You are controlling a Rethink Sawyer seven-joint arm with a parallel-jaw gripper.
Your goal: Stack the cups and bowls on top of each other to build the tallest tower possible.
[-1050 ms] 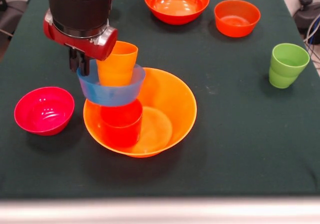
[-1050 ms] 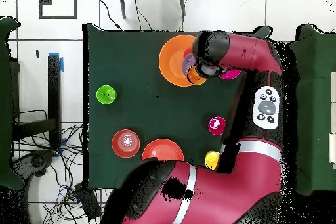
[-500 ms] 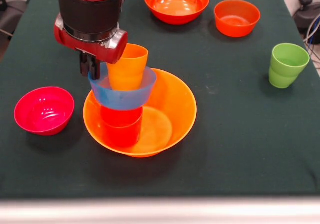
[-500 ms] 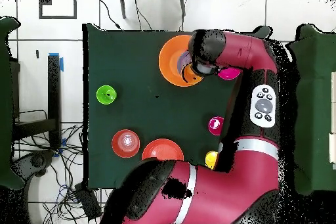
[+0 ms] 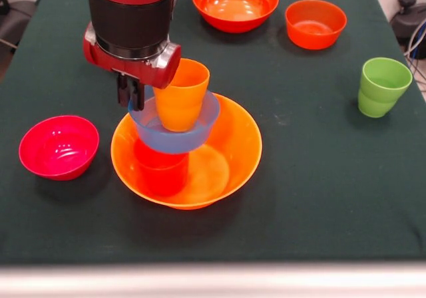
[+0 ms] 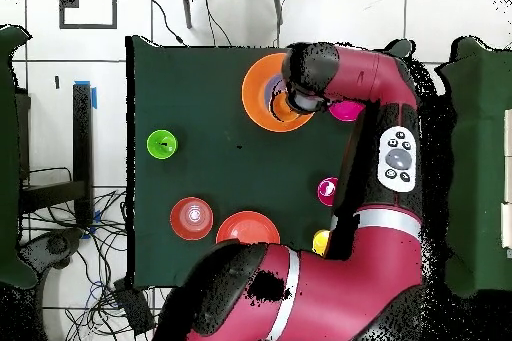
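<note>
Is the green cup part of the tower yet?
No, the green cup stands alone on the table, apart from the tower.

A robot lab: loose cables (image 6: 70,257) sprawl on the tiled floor (image 6: 60,67) beside the green-clothed table (image 6: 200,167).

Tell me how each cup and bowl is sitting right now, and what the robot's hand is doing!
big orange bowl: upright, tower base.
red cup: inside it.
light blue bowl: held above the red cup.
orange cup: upright in the blue bowl.
end effector: holding the blue bowl.
green cup: upright, alone.
magenta bowl: upright, empty.
two far bowls: upright, empty.
</note>
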